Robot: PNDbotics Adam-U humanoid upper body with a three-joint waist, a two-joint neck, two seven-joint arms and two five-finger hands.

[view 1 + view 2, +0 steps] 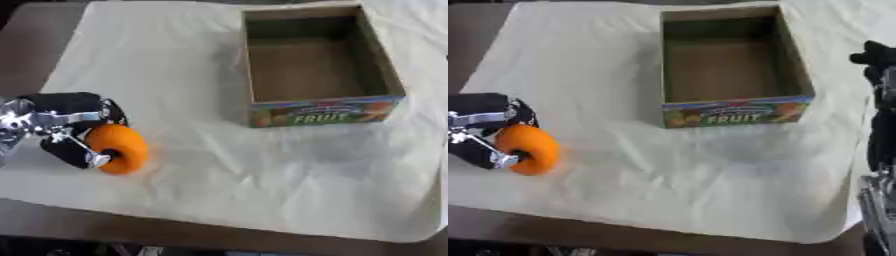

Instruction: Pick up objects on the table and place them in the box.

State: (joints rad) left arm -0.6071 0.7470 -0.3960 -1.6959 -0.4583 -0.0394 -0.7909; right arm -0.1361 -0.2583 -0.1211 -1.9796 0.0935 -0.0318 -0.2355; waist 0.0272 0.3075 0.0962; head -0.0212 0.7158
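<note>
Left hand point(66, 127): I see its fingers curled round the orange point(119, 148), low over the cloth point(175, 75) at my near left.
Right hand point(878, 65): at the right edge; I cannot tell its fingers.
Box point(325, 112): farther back, open, well apart from the orange.

Round orange fruit point(120, 148) – low left on cloth, open cardboard box point(319, 107) – upright, empty

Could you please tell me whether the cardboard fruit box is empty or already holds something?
Empty: the open-topped cardboard fruit box shows only its bare brown floor.
</note>
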